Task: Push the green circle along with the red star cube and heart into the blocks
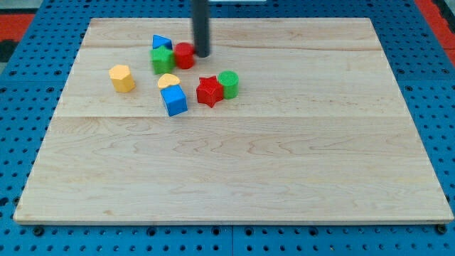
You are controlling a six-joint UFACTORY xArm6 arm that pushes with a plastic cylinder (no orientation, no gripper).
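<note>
The green circle (229, 83) sits touching the right side of the red star (209, 91) near the board's upper middle. A blue cube (174, 100) lies left of the star, with a yellow heart (168, 81) touching its top. Higher up, a red round block (185, 55) sits against a green block (163, 60), with a blue triangle (161, 43) behind them. My tip (202, 54) stands just to the right of the red round block, close to it or touching. A yellow hexagon (122, 78) stands apart at the left.
The wooden board (234, 163) lies on a blue pegboard surface (21, 107). All the blocks are in the board's upper left part.
</note>
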